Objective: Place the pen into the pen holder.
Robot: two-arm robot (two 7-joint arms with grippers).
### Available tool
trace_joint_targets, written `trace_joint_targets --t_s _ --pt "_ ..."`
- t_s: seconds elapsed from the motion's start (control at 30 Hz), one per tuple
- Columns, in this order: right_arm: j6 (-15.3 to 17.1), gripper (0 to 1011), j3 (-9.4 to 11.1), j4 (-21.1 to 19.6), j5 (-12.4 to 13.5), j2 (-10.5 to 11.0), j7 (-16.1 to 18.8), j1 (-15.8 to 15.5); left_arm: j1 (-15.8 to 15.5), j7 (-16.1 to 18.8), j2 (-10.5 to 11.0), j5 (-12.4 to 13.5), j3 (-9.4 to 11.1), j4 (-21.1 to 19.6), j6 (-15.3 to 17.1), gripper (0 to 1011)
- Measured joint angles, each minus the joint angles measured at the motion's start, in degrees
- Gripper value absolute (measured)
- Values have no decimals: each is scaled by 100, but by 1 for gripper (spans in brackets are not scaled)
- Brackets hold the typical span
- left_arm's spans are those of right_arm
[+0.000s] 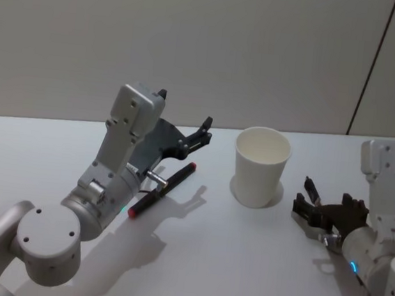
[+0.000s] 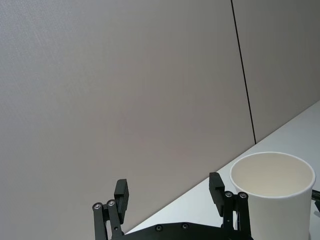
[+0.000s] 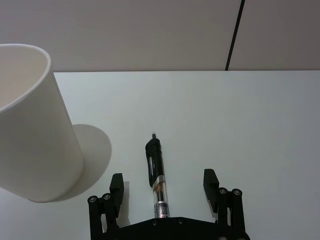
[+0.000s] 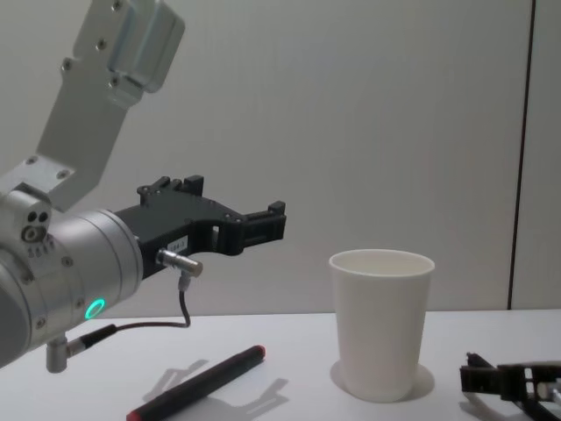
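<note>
Right tool [image 3: 163,178] is sitting low over the tabletop [image 1: 228,263] at the cup's [image 1: 260,168] four o'clock, fingers spread apart either side of a black pen [image 3: 152,152] lying flat, touching neither. At the cup's nine o'clock, the left tool [image 2: 169,186] is hovering, fingers apart, above a red-and-black pen [image 1: 163,189].
</note>
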Motion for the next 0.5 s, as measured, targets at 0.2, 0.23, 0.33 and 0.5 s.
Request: trace_joint_targets --t_s 0.2,0.23,0.33,0.5 --pt "-4 1001 -1 7 -25 -7 6 1 0 0 0 0 0 0 0 1001" --pt "-1 1001 0 7 -38 -7 10 1 0 0 0 0 0 0 0 1001" --pt "10 1001 0 6 -72 -7 24 0 0 0 0 0 0 0 0 1001" --pt "55 1001 -10 -7 -173 -3 58 -7 0 0 0 0 0 0 0 1001"
